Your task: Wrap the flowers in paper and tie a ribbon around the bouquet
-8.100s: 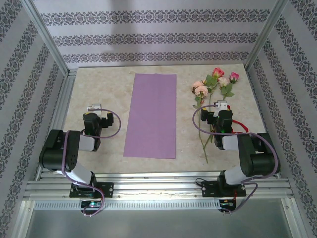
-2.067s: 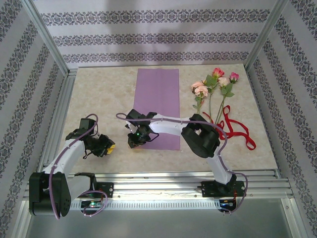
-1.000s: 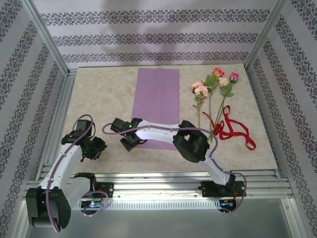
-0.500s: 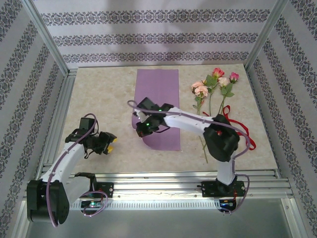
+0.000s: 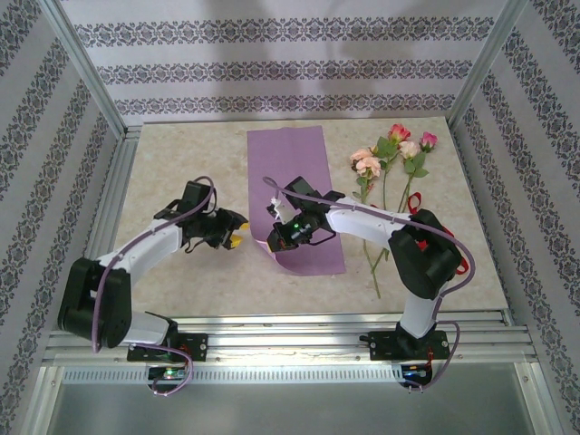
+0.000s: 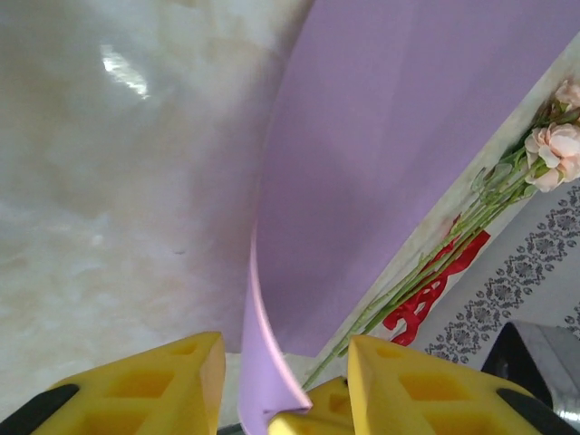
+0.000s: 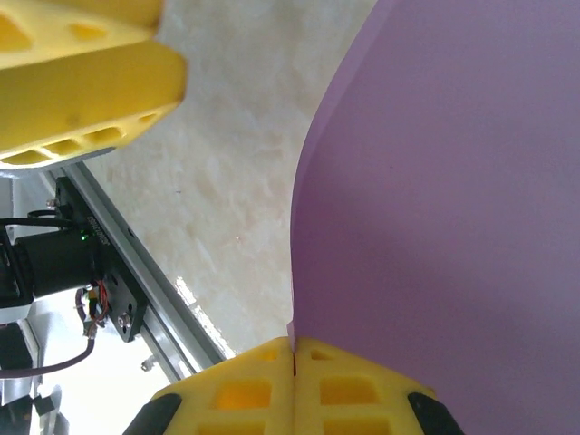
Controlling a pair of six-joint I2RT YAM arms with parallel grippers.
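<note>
The purple paper [image 5: 294,172] lies along the middle of the table, and its near left corner is lifted off the surface. My right gripper [image 5: 275,240] is shut on that corner; in the right wrist view the paper [image 7: 435,181] rises from the closed pads of the right gripper [image 7: 293,352]. My left gripper [image 5: 237,232] is open just left of it. In the left wrist view the left gripper [image 6: 283,352] has its yellow fingers on either side of the curled corner of the paper [image 6: 272,381], not touching it. The flowers [image 5: 391,149] lie right of the paper. The red ribbon [image 6: 426,299] lies by their stems.
Bare marble table [image 5: 181,163] stretches left of the paper. Aluminium rails [image 5: 290,331] run along the near edge, and patterned walls close in the other three sides. My right arm [image 5: 381,222] reaches across the flower stems.
My left gripper has swung right and forward up to the lifted corner. The right gripper has shifted slightly right with the corner, skewing the paper's near end.
</note>
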